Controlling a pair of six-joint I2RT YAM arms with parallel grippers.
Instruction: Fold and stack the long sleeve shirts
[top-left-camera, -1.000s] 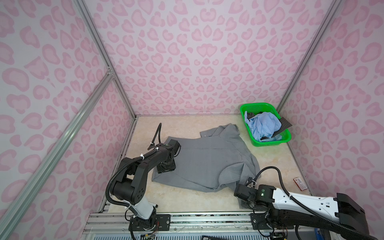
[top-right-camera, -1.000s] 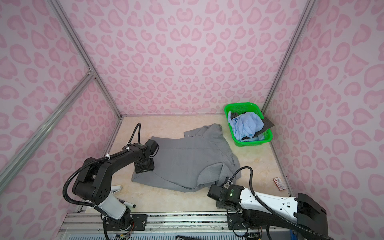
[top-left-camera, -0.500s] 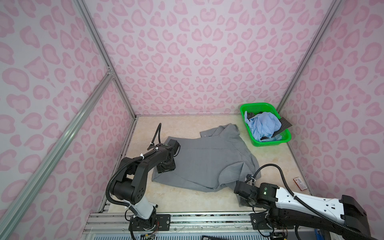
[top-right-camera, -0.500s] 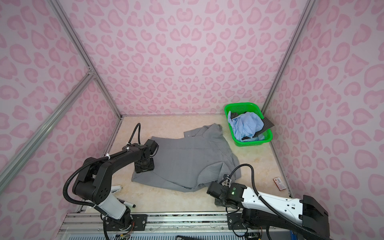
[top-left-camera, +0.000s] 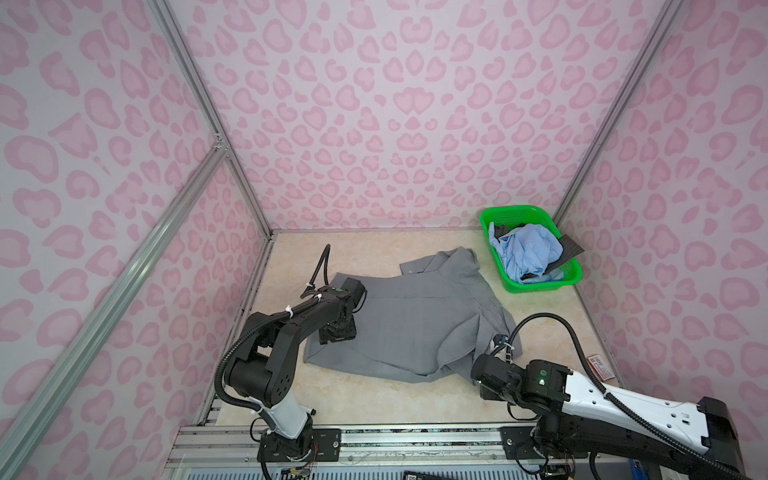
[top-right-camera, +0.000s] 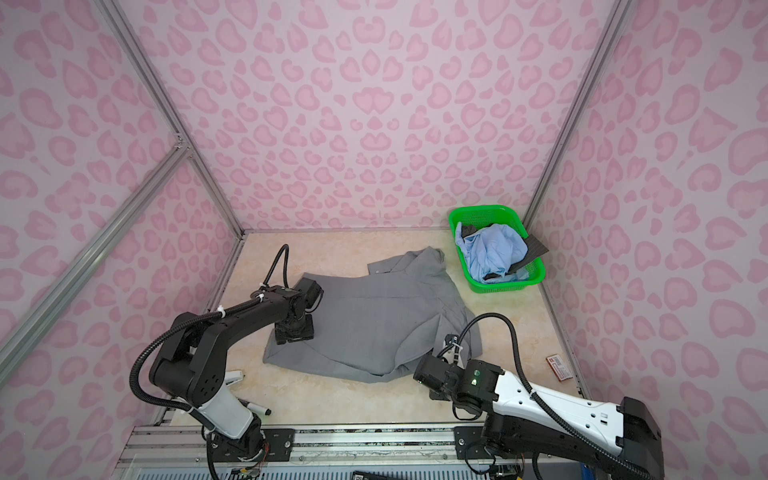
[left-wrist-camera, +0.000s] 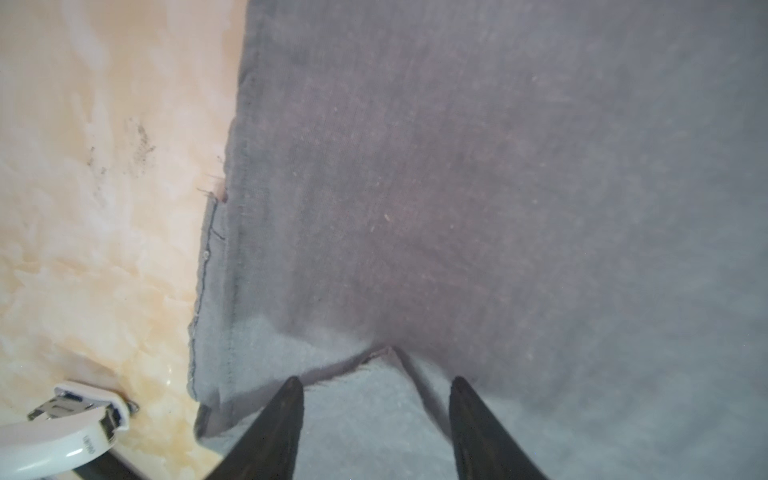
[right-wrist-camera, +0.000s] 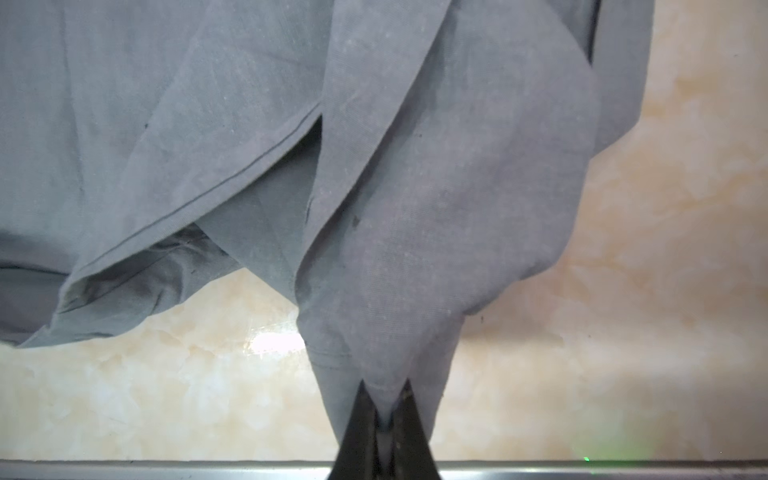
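Right gripper (right-wrist-camera: 384, 388): clenched on a fold of the grey shirt (right-wrist-camera: 208, 104); the cloth narrows to a point that ends between the fingertips.
Left gripper (left-wrist-camera: 374, 380): released; the jaws stand apart with the tips down on the shirt body, a small raised crease between them and nothing clamped.
Grey shirt, position: spread on the table (top-left-camera: 374, 253) between the two grippers in both top views; a sleeve lies on the far side from both.
Grey shirt, edge at left gripper: a stitched hem runs just beside the left fingertip (left-wrist-camera: 286, 399), with bare table beyond it.
Grey shirt, edge at right gripper: layered folds and one open flap lie ahead of the jaws.
Green basket (top-left-camera: 515, 210): well beyond the right gripper, at the far corner, apart from the grey shirt.
Basket contents: a crumpled light blue shirt (top-left-camera: 528, 249) on top of a dark charcoal shirt (top-left-camera: 569, 249), which hangs over the rim.
White stapler (left-wrist-camera: 62, 424): on the table near the left gripper, clear of the cloth.
Red packet (top-left-camera: 598, 366): on the table, outboard of the right gripper.
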